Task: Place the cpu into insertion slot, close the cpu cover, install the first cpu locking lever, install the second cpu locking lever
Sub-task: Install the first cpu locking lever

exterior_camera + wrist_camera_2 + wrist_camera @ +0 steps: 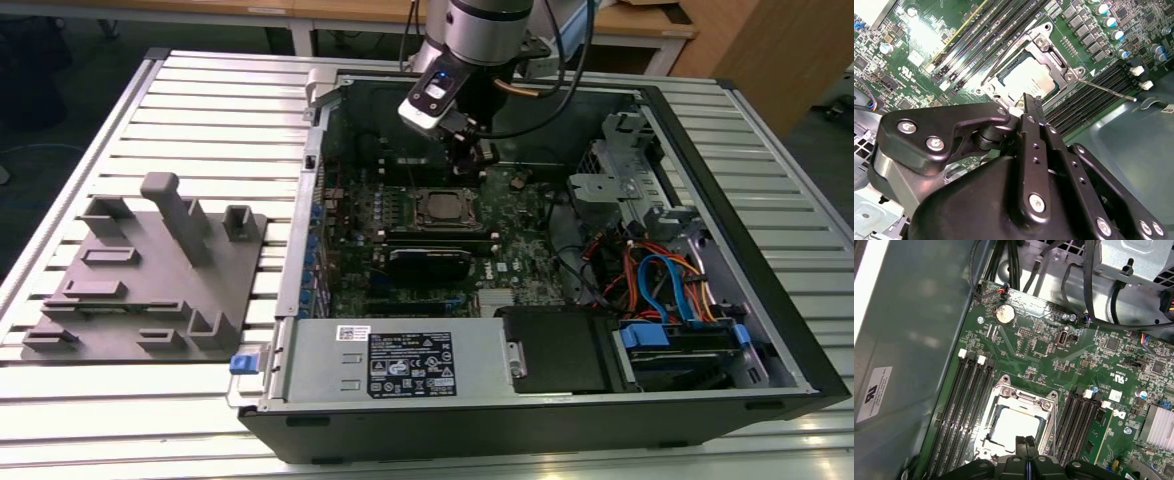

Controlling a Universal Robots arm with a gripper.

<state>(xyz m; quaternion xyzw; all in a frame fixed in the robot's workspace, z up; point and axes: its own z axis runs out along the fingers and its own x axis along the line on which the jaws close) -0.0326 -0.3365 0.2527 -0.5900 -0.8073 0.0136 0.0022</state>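
Observation:
The cpu (1026,80) lies in the insertion slot (441,207), its silvery top (1015,424) showing through the window of the cpu cover (1024,399). The cover frame (1054,55) lies flat over the chip. A thin locking lever (1106,90) sticks out sideways from one corner of the socket. My gripper (475,158) hangs over the motherboard just beyond the socket's far edge in the exterior view. In both wrist views its black fingertips (1032,106) (1026,442) are pressed together with nothing between them, right at the socket's rim.
Long black memory slots (966,405) flank the socket on both sides. A coin battery (1004,314) and cables lie further along the board. The case wall (315,180), drive cage with blue and orange cables (667,285) and power supply (387,362) surround the board. A grey fixture plate (147,275) rests outside on the table.

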